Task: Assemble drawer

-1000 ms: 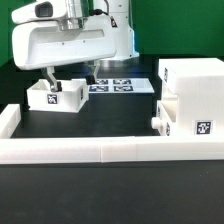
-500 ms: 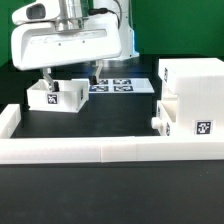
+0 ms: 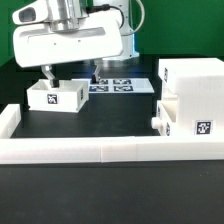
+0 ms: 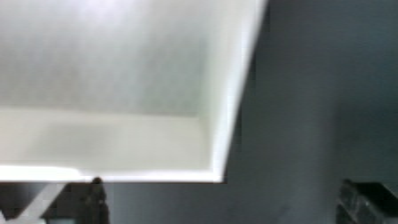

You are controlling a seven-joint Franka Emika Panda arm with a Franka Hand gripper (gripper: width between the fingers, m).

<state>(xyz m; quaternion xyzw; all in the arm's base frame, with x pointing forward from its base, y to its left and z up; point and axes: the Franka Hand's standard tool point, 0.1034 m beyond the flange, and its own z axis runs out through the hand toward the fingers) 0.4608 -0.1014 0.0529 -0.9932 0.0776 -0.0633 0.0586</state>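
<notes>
Now the tool (image 3: pixel 71 72) hangs over the loose tray (image 3: pixel 55 97), which sits on the dark worktop (image 3: pixel 110 112) at the exterior view's left. Its fingers (image 3: pixel 47 72) are spread wide and clamp nothing. One is above the tray's middle and the other is past its right wall. In the wrist view a corner of the tray lies between the fingertips. The tall case (image 3: pixel 195 85) stands well apart at the exterior view's right, with the second tray (image 3: pixel 170 113) in it, knob (image 3: pixel 157 124) outward.
</notes>
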